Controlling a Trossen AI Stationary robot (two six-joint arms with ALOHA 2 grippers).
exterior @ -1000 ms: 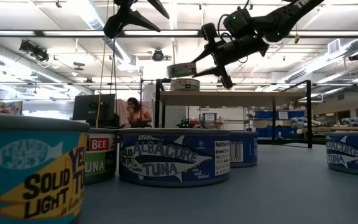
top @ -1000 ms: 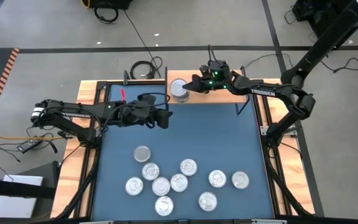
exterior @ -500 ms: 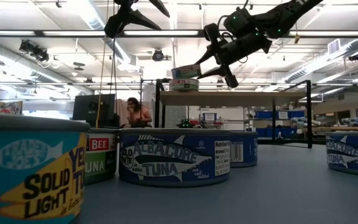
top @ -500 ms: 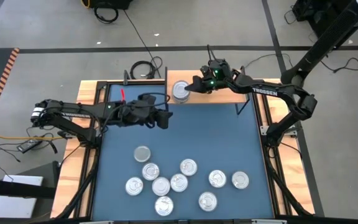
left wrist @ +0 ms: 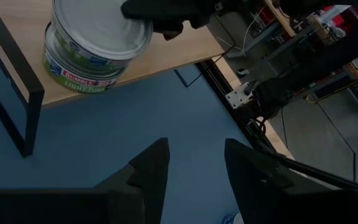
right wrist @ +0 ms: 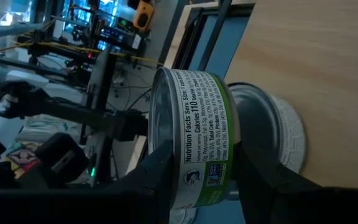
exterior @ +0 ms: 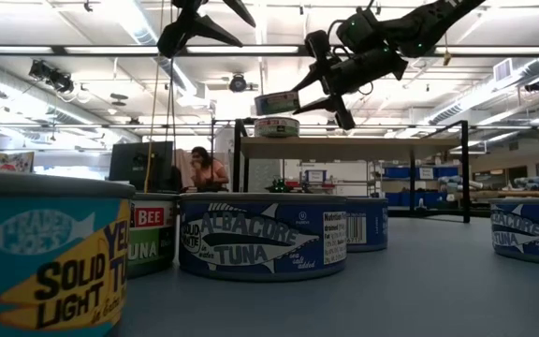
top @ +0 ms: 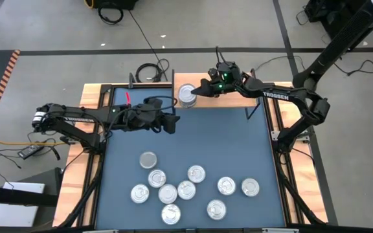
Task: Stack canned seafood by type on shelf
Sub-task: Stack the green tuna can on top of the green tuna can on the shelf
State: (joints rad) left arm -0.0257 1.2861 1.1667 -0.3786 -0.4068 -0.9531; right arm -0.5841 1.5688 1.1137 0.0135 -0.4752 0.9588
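Placing a green-label tin on its match.
My right pincer (right wrist: 194, 180) grips the tin (right wrist: 194, 146) above the shelf's (right wrist: 328, 68) tin (right wrist: 272, 134); next, lower squarely; left pincer (left wrist: 194, 165) gapes, empty.

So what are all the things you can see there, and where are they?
Loose tins: ten, silver lids, clustered on the near half of the table.
Shelf tin: one, silver lid, green label, left end of the shelf.
Held tin: one, green label, tilted just above the shelf tin.
Shelf: one, light wood, black legs, far edge.
Table: one, blue.
Person: one, far behind.
Left tool: open, empty, above the table near the shelf.
Right tool: gripping the held tin.
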